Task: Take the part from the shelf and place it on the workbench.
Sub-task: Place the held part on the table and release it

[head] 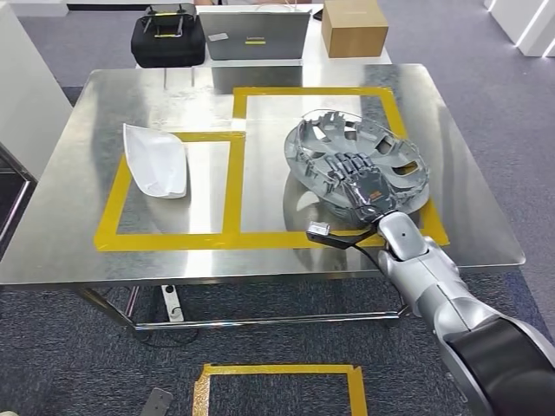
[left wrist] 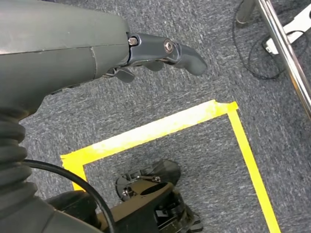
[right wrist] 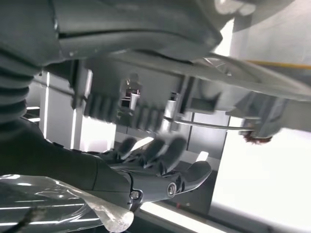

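The part [head: 393,156], a round grey ribbed plastic shell, sits tilted on the steel workbench [head: 196,104], inside the larger yellow-taped rectangle [head: 241,165]. My right hand [head: 358,178] reaches into it from the near side, its fingers lying over the top of the part. In the right wrist view the fingers [right wrist: 157,150] lie fairly straight and apart over the part's ribs [right wrist: 205,92], with a small gap between them, and the thumb is stretched out. My left hand [left wrist: 154,56] hangs over the carpet, holding nothing.
A white curved piece [head: 156,160] lies in the left taped rectangle. Behind the workbench stand a black case [head: 168,35], a grey laptop-like case [head: 254,35] and a cardboard box [head: 354,26]. Yellow tape [left wrist: 154,128] marks a square on the floor.
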`<state>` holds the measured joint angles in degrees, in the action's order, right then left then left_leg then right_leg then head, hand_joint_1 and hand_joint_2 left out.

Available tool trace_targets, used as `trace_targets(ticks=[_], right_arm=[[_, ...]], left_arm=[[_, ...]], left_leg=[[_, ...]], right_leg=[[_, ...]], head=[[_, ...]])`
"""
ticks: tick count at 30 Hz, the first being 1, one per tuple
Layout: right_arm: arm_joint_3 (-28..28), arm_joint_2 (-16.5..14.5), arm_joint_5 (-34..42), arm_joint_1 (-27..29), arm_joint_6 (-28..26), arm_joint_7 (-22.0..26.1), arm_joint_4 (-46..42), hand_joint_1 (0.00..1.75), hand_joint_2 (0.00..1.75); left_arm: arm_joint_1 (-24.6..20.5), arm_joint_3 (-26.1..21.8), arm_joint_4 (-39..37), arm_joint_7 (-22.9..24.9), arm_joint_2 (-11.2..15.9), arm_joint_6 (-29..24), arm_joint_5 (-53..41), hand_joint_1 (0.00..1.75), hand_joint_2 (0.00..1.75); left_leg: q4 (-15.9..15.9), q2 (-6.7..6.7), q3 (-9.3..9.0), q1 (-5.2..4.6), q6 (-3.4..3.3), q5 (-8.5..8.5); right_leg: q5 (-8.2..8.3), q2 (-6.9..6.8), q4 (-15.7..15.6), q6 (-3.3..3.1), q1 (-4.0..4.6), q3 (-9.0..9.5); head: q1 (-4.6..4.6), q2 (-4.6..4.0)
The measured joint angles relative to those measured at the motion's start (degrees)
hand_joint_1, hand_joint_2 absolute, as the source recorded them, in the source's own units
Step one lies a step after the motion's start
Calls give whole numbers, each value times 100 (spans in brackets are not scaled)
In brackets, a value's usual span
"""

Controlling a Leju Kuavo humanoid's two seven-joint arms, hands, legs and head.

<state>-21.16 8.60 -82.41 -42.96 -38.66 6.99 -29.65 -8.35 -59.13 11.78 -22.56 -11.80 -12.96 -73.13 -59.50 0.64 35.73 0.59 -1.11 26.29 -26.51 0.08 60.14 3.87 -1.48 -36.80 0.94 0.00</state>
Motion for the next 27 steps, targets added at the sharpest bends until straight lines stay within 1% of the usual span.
trace_targets(ticks=[1, 3, 4, 5, 6, 8, 9, 10, 11, 12, 13, 14, 15, 16, 18, 19, 20, 21, 22, 23, 24, 25, 26, 27], right_arm=[[15, -1, 0, 18, 0, 4, -36, 0, 0], [37, -1, 2, 60, 0, 15, -86, 0, 0], [48, -1, 12, 76, 0, 43, -119, 0, 0], [66, 0, 53, 94, 0, 115, -171, 0, 0], [104, -2, 138, 126, 0, 261, -259, 0, 0], [250, -36, 423, 276, 0, 744, -550, 0, 0], [339, -71, 569, 381, 0, 1032, -725, 0, 0], [408, -117, 676, 488, 0, 1298, -888, 0, 0], [452, -161, 747, 586, 0, 1524, -1032, 0, 0], [465, -206, 797, 669, 0, 1683, -1152, 0, 0], [460, -250, 869, 734, 0, 1803, -1268, 0, 0], [445, -297, 991, 783, 0, 1893, -1382, 0, 0], [421, -349, 1178, 818, 2, 1968, -1499, 0, 0], [386, -402, 1442, 853, 9, 2045, -1623, 0, 0], [284, -490, 2095, 963, 76, 2163, -1932, 0, 0], [221, -517, 2454, 1038, 152, 2203, -2135, 0, 0], [149, -538, 2821, 1117, 271, 2235, -2373, 0, 0], [76, -554, 3195, 1197, 425, 2269, -2630, 0, 0], [8, -567, 3559, 1285, 608, 2309, -2889, 0, 0], [-50, -579, 3919, 1382, 816, 2355, -3145, 0, 0], [-91, -586, 4240, 1492, 1024, 2397, -3384, 0, 0], [-126, -590, 4510, 1606, 1206, 2436, -3618, 0, 0], [-157, -596, 4721, 1706, 1357, 2472, -3836, 0, 0], [-184, -603, 4876, 1786, 1460, 2505, -4038, 0, 0]], left_arm=[[0, -1, 0, 0, 2, -3, -1, 0, 0], [3, -6, 0, 1, 2, -9, 0, 0, 0], [4, -9, 0, 3, 3, -9, 0, 0, 0], [2, -13, 0, 10, 3, -9, 0, 0, 0], [3, -15, 0, 25, 3, -10, -2, 0, 0], [21, -16, 0, 91, 3, -24, -4, 0, 0], [39, -16, 0, 146, 5, -37, -5, 0, 0], [58, -16, 0, 215, 8, -54, -11, 0, 0], [73, -16, 0, 289, 13, -68, -26, 0, 0], [84, -16, 0, 352, 20, -78, -40, 0, 0], [89, -16, 0, 396, 30, -79, -54, 0, 0], [90, -16, 0, 416, 40, -69, -62, 0, 0], [90, -16, 0, 417, 48, -51, -61, 0, 0], [90, -16, 0, 405, 55, -23, -57, 0, 0], [92, -16, 0, 367, 57, 39, -38, 0, 0], [93, -17, 0, 346, 55, 66, -24, 0, 0], [91, -17, 0, 332, 52, 85, -12, 0, 0], [87, -18, 0, 323, 49, 97, -3, 0, 0], [82, -19, 0, 319, 48, 105, 0, 0, 0], [81, -19, 0, 317, 48, 109, 1, 0, 0], [84, -19, 0, 317, 49, 111, 4, 0, 0], [91, -19, 0, 317, 50, 115, 10, 0, 0], [101, -19, 0, 318, 53, 118, 19, 0, 0], [109, -19, 0, 322, 54, 121, 29, 0, 0]], left_leg=[[-8, 2, 6, -12, 31, 4], [-5, 4, 6, -14, 82, 5], [-33, 0, 13, -9, 107, 38], [-142, -5, 52, -3, 134, 122], [-357, -10, 140, 0, 157, 260], [-1062, -16, 436, 0, 181, 606], [-1384, -16, 575, 0, 180, 720], [-1558, -16, 647, -3, 170, 740], [-1519, -16, 624, -8, 149, 650], [-1278, -16, 510, -15, 117, 476], [-903, -16, 340, -30, 72, 268], [-549, -19, 175, -46, 33, 114], [-275, -21, 54, -62, 3, 22], [-123, -22, -5, -75, -15, -8], [-42, -19, -16, -78, -30, -11], [-5, -21, -17, -65, -43, -39], [38, -25, -20, -49, -64, -74], [79, -32, -17, -31, -89, -112], [99, -39, -4, -23, -105, -143], [105, -41, 21, -22, -120, -168], [105, -42, 53, -22, -125, -194], [104, -42, 90, -22, -122, -224], [103, -42, 133, -22, -114, -259], [102, -42, 179, -21, -101, -298]], right_leg=[[-12, 3, -99, -27, 9, 67], [-15, 7, -105, -113, 19, 89], [-12, 5, -109, -151, 16, 95], [-10, 1, -114, -194, 10, 104], [-10, -6, -121, -233, 5, 115], [-21, -14, -120, -281, 20, 127], [-26, -12, -120, -292, 32, 134], [-32, -7, -119, -299, 45, 145], [-36, -1, -119, -305, 58, 159], [-40, 5, -118, -308, 70, 177], [-43, 7, -117, -309, 80, 190], [-45, 7, -109, -306, 99, 194], [-41, 6, -102, -295, 110, 185], [-30, 2, -98, -276, 116, 169], [-1, -8, -113, -220, 116, 144], [-19, -11, -114, -191, 114, 123], [-102, -13, -65, -164, 114, 93], [-259, -12, 89, -142, 112, 33], [-477, -10, 357, -122, 102, -58], [-708, -11, 701, -104, 94, -154], [-890, -11, 1039, -88, 87, -241], [-979, -12, 1251, -74, 82, -269], [-965, -13, 1267, -65, 79, -203], [-860, -14, 1069, -62, 75, -33]], head=[[-1, 0], [-3, 0], [-8, 0], [-13, 0], [-18, 0], [-23, 0], [-23, 0], [-23, 0], [-24, 0], [-24, 0], [-23, 0], [-22, 0], [-20, 0], [-18, 0], [-15, 0], [-14, 0], [-6, 0], [2, 0], [10, 0], [19, 0], [19, 0], [22, 0], [26, 0], [28, 0]])
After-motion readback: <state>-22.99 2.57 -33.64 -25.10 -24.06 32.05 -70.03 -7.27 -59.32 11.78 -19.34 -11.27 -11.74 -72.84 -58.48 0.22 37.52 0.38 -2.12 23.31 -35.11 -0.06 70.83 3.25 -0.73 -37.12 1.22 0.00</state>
